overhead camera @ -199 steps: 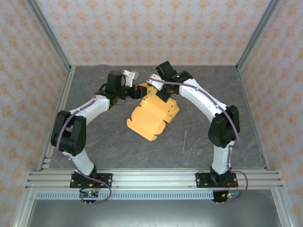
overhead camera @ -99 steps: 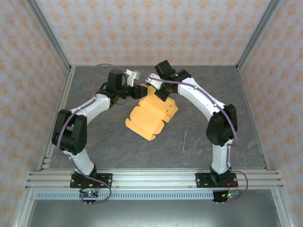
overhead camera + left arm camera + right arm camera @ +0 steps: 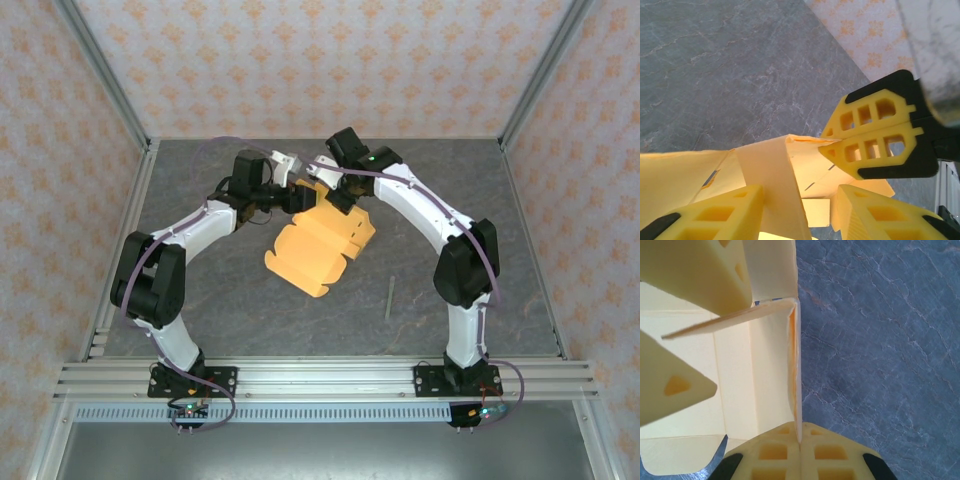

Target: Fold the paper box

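The paper box (image 3: pixel 318 243) looks light and floppy, best gripped at flap edges: right fingers (image 3: pixel 775 452) pinch a raised flap, left fingers (image 3: pixel 725 215) stand spread astride another.

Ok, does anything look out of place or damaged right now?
Only a thin greenish stick lying loose on the table, apart from the paper box, to its right. The box itself shows no tear that I can see.

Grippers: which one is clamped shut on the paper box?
The right gripper: it is shut on a flap of the paper box, while the left gripper is open.
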### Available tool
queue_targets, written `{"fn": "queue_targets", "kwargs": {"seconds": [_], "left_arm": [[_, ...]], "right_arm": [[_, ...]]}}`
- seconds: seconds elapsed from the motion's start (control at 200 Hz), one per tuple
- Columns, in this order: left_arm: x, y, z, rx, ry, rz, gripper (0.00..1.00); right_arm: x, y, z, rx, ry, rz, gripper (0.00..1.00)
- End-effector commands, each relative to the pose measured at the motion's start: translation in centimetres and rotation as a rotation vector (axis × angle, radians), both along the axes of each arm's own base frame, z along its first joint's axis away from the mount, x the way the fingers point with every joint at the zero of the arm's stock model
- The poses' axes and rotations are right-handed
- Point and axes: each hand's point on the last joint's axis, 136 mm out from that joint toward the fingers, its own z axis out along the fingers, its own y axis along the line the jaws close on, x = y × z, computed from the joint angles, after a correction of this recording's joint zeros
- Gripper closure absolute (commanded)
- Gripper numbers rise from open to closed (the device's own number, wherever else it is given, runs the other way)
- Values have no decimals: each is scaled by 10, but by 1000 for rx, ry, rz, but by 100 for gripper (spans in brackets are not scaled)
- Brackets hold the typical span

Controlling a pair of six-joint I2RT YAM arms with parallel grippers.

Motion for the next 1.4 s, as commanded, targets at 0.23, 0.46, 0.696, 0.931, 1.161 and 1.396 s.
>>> {"fn": "queue_targets", "kwargs": {"seconds": [0.23, 0.46, 0.696, 0.931, 1.161, 1.396], "left_arm": [[-42, 43, -2, 124, 5, 143, 50], [-60, 100, -8, 186, 34, 426, 48], [-54, 138, -26, 242, 66, 626, 42], [-34, 130, -50, 256, 85, 558, 42], [-25, 118, -63, 283, 53, 463, 43], [-10, 103, -81, 266, 69, 388, 44]], "right_arm": [[11, -20, 1, -149, -114, 17, 100], [16, -14, -16, -284, -206, 141, 100], [16, 4, -21, -313, -314, 271, 100], [17, 10, -19, -343, -461, 328, 100], [21, 8, -19, -378, -565, 344, 100], [26, 10, -21, -395, -643, 370, 100]]}}
